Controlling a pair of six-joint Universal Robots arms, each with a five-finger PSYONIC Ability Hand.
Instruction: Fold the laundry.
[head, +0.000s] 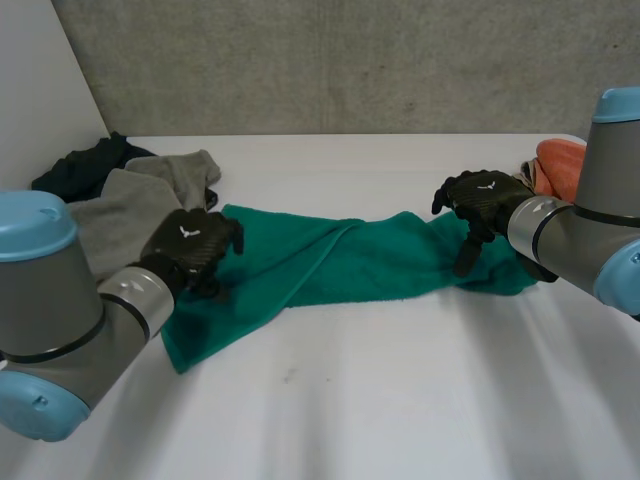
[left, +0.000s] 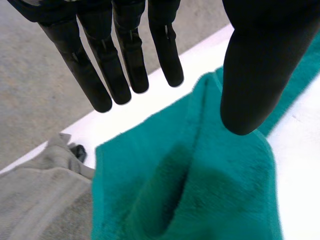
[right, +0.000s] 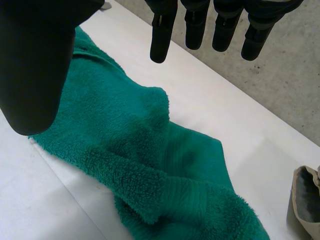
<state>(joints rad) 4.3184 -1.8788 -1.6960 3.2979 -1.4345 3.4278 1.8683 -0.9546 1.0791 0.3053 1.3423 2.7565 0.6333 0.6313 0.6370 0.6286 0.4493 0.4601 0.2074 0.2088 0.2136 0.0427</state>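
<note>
Beyond the green towel (head: 330, 255), orange cloth (head: 560, 165).

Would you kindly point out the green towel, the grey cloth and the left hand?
green towel (head: 340, 256), head view, its middle.
grey cloth (head: 112, 215), head view, its middle.
left hand (head: 190, 243), head view, its back.

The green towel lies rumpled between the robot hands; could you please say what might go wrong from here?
The green towel is bunched and folded over itself; folding it as it lies would likely trap wrinkles. The left robot hand, open over the towel's end, is close to the grey cloth and might catch it too. The right robot hand, open, may grab several layers.
</note>
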